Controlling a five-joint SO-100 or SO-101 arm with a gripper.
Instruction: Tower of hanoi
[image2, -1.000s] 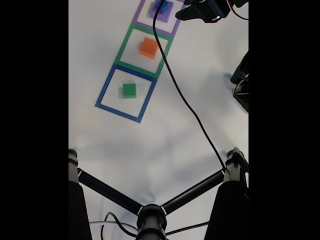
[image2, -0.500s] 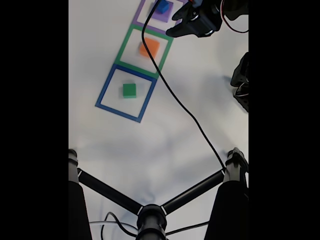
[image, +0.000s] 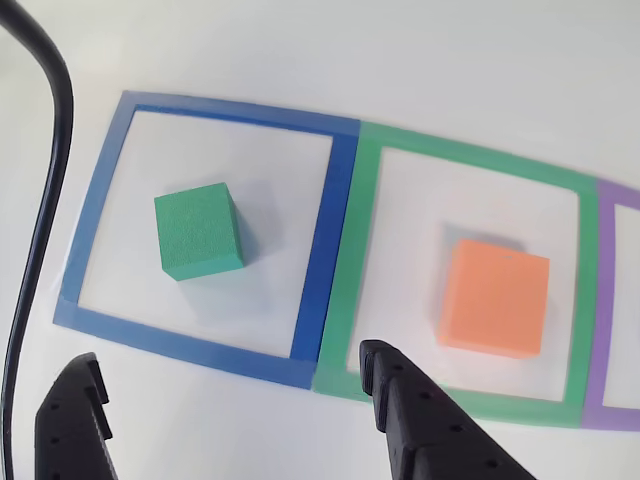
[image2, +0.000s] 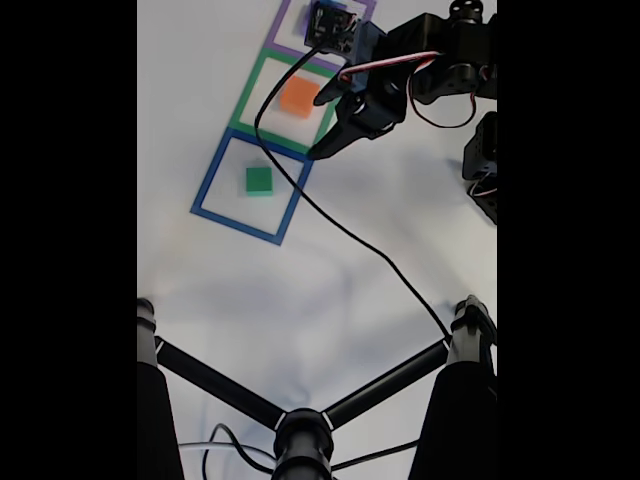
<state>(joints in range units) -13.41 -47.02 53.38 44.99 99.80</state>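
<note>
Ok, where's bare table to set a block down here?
Widest free patch: white table between the blue tape square and the tripod legs. Inside the squares, margins around the green block and orange block are narrow. Crowded near the open gripper and cable.

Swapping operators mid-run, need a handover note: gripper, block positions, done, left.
Gripper: open, empty, hovering over the blue/green tape border.
Green block: alone in the blue tape square.
Orange block: alone in the green tape square.
Purple tape square in the fixed view: mostly covered by the arm, contents unclear.
Done: green and orange sit apart, unstacked.
Left: no full stack visible; probably green or orange next.
</note>
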